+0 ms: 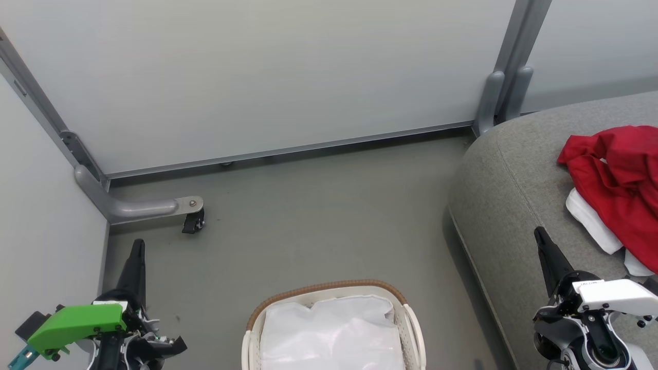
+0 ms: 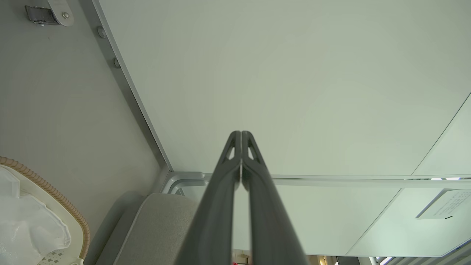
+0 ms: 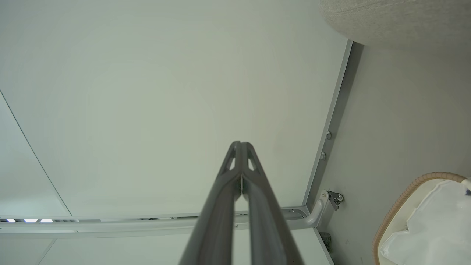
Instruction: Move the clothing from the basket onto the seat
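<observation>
The basket [image 1: 329, 285] stood on the grey floor [image 1: 308, 221]; the clothing [image 1: 617, 174] lay on the seat [image 1: 509, 205].
Nearest, the basket held a white sheet [image 1: 329, 334]. Left of the basket the left gripper [image 1: 138, 242] was pinched shut and empty, as was the right gripper [image 1: 538, 234] to the basket's right. The seat rose right of the basket, and pale partition panels [image 1: 282, 77] stood beyond it.

You have the basket [image 1: 329, 287] between left gripper [image 1: 138, 245] and right gripper [image 1: 539, 234]; clothing [image 1: 622, 174] lies on the seat [image 1: 509, 195], right of the latter.
</observation>
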Controlling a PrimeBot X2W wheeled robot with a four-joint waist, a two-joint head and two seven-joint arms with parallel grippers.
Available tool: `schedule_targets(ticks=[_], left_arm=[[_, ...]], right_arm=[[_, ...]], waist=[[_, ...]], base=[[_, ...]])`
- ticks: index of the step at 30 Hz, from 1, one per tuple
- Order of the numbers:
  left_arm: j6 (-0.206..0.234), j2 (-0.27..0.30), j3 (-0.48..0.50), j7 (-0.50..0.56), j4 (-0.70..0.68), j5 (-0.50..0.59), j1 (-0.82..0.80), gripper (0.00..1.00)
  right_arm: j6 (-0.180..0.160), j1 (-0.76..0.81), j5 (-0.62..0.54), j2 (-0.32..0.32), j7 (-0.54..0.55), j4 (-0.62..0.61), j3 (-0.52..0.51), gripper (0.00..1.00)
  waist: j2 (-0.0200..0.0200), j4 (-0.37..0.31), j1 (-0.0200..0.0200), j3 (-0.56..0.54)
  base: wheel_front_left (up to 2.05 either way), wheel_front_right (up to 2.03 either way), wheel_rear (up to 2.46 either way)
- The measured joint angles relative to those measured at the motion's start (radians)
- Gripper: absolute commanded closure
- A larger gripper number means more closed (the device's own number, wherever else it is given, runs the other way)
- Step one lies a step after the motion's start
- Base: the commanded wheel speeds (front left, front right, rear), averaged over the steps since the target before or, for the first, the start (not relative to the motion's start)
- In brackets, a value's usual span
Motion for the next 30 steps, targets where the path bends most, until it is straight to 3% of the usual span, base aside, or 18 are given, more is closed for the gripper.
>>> schedule_targets(ticks=[30], left_arm=[[0.000,0.000,0.000,0.000,0.000,0.000,0.000,1.00]], right_arm=[[0.000,0.000,0.000,0.000,0.000,0.000,0.000,1.00]], waist=[[0.0000,0.000,0.0000,0.000]], base=[[0.00,0.00,0.00]])
